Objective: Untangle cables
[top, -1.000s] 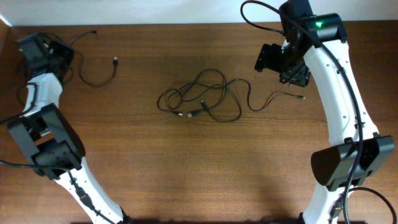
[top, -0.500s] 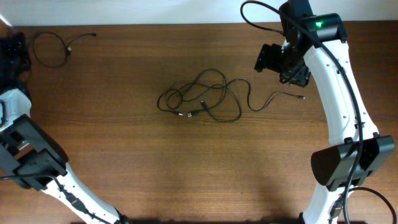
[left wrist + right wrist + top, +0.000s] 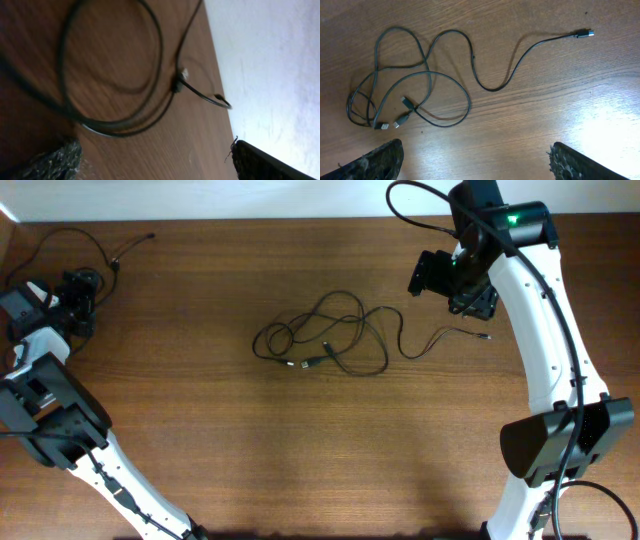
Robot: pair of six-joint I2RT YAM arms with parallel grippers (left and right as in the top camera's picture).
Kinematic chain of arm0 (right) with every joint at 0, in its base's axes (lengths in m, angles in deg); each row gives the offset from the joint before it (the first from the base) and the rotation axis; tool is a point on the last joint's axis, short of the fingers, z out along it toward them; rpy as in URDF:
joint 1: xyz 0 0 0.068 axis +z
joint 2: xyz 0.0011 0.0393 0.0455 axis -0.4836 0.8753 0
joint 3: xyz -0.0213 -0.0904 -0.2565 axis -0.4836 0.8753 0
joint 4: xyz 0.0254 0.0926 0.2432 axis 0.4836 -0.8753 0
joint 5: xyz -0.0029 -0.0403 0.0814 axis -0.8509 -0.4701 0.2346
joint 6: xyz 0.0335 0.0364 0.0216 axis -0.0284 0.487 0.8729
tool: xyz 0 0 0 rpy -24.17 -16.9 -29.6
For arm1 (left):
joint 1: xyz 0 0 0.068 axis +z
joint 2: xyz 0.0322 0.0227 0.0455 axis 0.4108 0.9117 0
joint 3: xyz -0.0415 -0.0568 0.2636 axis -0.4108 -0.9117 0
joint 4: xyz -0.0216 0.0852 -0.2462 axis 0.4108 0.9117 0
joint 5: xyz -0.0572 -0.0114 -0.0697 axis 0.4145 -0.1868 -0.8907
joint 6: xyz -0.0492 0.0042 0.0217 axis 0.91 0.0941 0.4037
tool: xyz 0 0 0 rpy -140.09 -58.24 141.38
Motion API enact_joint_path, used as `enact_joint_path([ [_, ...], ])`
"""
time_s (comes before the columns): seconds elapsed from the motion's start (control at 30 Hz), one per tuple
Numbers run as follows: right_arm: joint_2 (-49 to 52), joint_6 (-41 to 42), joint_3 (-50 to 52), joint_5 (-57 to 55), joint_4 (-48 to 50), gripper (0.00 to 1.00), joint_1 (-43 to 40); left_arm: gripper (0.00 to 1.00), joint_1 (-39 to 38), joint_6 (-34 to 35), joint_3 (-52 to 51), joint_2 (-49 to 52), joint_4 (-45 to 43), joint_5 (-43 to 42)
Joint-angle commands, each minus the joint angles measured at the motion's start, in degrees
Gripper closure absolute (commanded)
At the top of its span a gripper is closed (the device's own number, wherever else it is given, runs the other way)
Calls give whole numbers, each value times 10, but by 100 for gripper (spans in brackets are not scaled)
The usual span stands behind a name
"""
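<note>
The cables [image 3: 325, 340] lie as a loose knot of loops in the middle of the table [image 3: 300, 470]. One tail runs out to the right of the knot and ends in a far plug [image 3: 585, 34], and a separate cord [image 3: 117, 132] lies coiled far to the knot's left. My left gripper [image 3: 155, 155] hangs near that separate cord, fingers wide apart with nothing between them. My right gripper [image 3: 475, 152], equally spread and empty, hovers just right of the knot. I judge the best way in is a free plug [image 3: 382, 125] at the knot's edge: pinch close behind it and draw slowly along its own loop, so the others do not tighten. The wood is brown, grained and smooth, and a white wall [image 3: 250, 198] stands beyond the knot.
</note>
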Motion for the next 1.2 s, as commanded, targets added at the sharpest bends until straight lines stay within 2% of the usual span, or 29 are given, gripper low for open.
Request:
enact_joint_path([
  [0.0, 2, 2, 4, 3, 0, 6, 3, 1, -13, -30, 2, -1, 4, -99],
  [0.3, 2, 2, 4, 5, -1, 6, 3, 1, -49, -69, 12, -7, 53, -128],
  [0.4, 2, 2, 4, 5, -2, 6, 3, 1, -49, -88, 14, -28, 71, -103],
  [0.47, 2, 2, 4, 5, -2, 6, 3, 1, -49, -126, 14, -53, 107, -56],
  [0.57, 2, 2, 4, 5, -2, 6, 3, 1, -50, -205, 14, -121, 191, 30],
  [0.6, 2, 2, 4, 5, -2, 6, 3, 1, -50, -220, 14, -139, 210, 37],
  [0.63, 2, 2, 4, 5, -2, 1, 3, 1, -50, -237, 14, -160, 231, 38],
  [0.77, 2, -28, 4, 3, -2, 2, 3, 1, -67, -301, 14, -275, 307, 40],
  [0.9, 2, -28, 4, 3, -3, 2, 3, 1, -99, -301, 14, -365, 359, 43],
  [1.17, 2, -28, 4, 3, -21, 2, 3, 1, -232, -328, 14, -500, 462, 91],
])
